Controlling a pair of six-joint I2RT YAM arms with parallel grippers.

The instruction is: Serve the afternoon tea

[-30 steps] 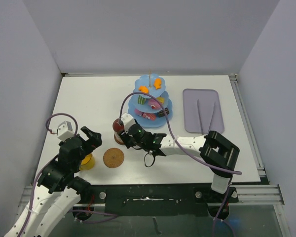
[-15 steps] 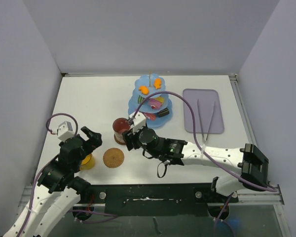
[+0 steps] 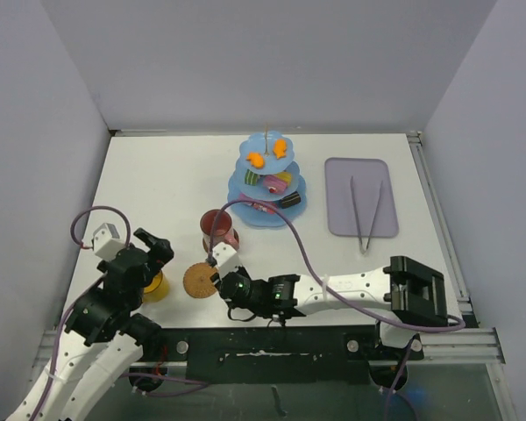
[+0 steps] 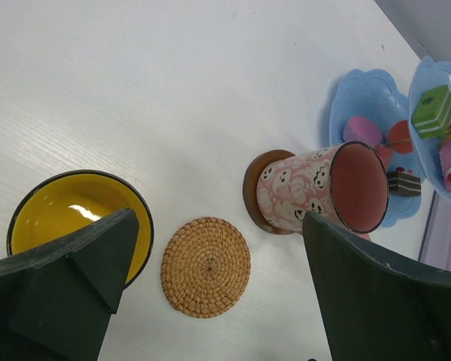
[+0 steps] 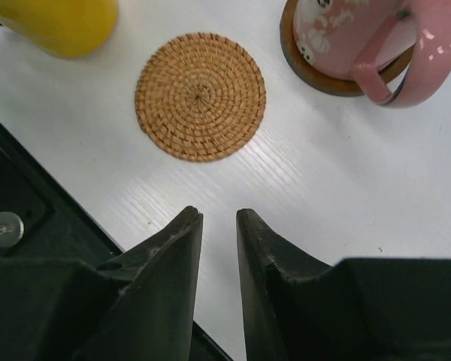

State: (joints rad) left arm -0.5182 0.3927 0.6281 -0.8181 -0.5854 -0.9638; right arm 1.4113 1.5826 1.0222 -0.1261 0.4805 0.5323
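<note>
Toward the lower left of the top view, the left gripper (image 3: 154,244) hung over the white table (image 3: 158,175) with its fingers spread wide and nothing between them. The yellow mug (image 3: 154,286) stood upright just below it; in the left wrist view that mug (image 4: 68,218) sat at the lower left, partly hidden behind one finger (image 4: 75,263).

Right of the yellow mug lay a bare woven coaster (image 3: 202,280), flat on the table. Above it in the frame stood the pink mug (image 3: 217,226), dark red inside, resting on a dark brown coaster (image 4: 248,192), with its handle (image 5: 413,53) showing at the upper right of the right wrist view.

At the lower centre, the right gripper (image 5: 218,214) pointed down and leftward at the right edge of the woven coaster, its fingers nearly closed with only a narrow slit between them, and it held nothing.

Higher up, at the centre of the top view, the light-blue stand (image 3: 238,186) carried the toy cakes (image 3: 256,160) on its tiers. A lilac tray (image 3: 342,175) lay to its right with metal tongs (image 3: 366,215) on it, their joined end past its lower edge.
</note>
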